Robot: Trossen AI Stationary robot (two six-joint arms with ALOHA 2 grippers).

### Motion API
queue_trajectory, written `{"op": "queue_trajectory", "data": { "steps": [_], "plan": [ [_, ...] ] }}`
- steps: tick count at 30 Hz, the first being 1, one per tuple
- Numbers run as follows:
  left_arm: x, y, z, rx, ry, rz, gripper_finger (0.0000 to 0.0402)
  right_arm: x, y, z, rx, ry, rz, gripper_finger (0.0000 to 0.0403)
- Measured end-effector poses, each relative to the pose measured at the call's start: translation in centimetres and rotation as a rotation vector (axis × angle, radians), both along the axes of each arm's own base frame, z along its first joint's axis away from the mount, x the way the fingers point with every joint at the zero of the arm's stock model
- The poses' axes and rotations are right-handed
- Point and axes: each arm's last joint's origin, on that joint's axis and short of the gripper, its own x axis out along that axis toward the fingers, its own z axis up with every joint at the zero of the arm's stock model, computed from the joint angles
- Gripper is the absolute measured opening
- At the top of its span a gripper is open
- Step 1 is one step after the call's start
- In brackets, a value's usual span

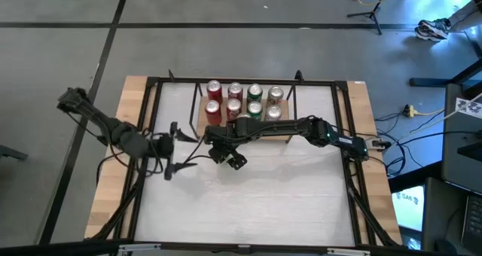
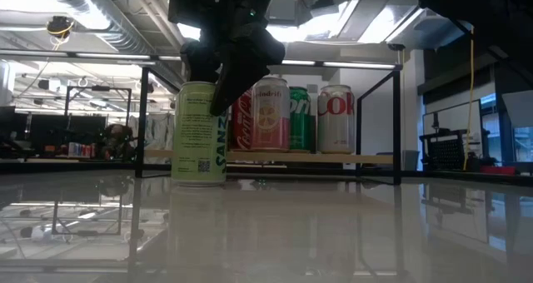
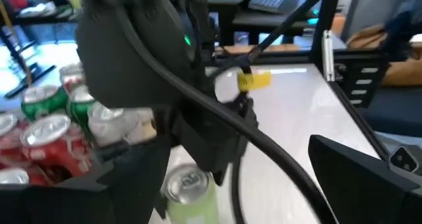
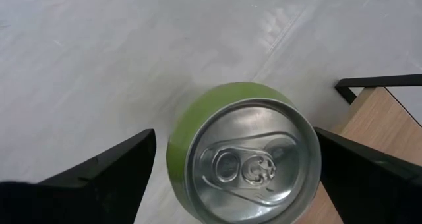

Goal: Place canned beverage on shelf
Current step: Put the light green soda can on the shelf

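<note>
Right tool (image 4: 227, 178): your working tool hangs over the green can (image 4: 244, 161), fingers spread wide on either side of it, top down. I see no contact yet, so nothing is gripped.
Left tool (image 1: 175, 149): it is drawing away, open, over the table (image 1: 286, 203), left of the can, holding nothing.
Can, place: it stands on the table just near of the shelf (image 2: 275, 157), off its left end, apart from the board.
Can, axis: upright, long axis vertical, lid and pull tab facing up at your right wrist camera.
Can, handling: I judge it rigid if full, with some weight; the painted wall is smooth and likely slippery, and a thin wall dents under a hard squeeze.
Can, hold: take it across the round body, below the rim, fingers on opposite sides.
Shelf: the row of cans (image 1: 244, 101) already fills much of the board; from here I cannot tell which slot is free.
Risk: a tilted lift could knock the neighbours.
</note>
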Motion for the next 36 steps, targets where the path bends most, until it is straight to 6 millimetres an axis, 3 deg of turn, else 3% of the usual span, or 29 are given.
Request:
{"op": "queue_trajectory", "data": {
  "steps": [3,7,12,15,24,36],
  "plan": [
    [-0.8,1.5,0.9,-0.004,-0.038,-0.015,0.035,0.0,0.0,0.0,0.0,0.0,0.0,0.0385],
    [-3.5,3.5,1.8,-0.001,-0.073,0.02,0.035,0.0,0.0,0.0,0.0,0.0,0.0,0.0385],
    [-7.0,5.5,2.2,-0.022,-0.126,0.067,0.035,0.0,0.0,0.0,0.0,0.0,0.0,0.0385],
    [-8.2,6.1,1.6,-0.035,-0.171,0.067,0.035,0.0,0.0,0.0,0.0,0.0,0.0,0.0385],
    [-8.9,6.4,-2.9,-0.027,-0.286,0.058,0.035,0.0,0.0,0.0,0.0,-0.001,0.0,0.0385],
    [-9.5,7.0,-4.0,0.07,-0.325,0.154,0.035,0.1,0.0,0.0,0.0,-0.013,0.0,0.0385]
  ]
}}
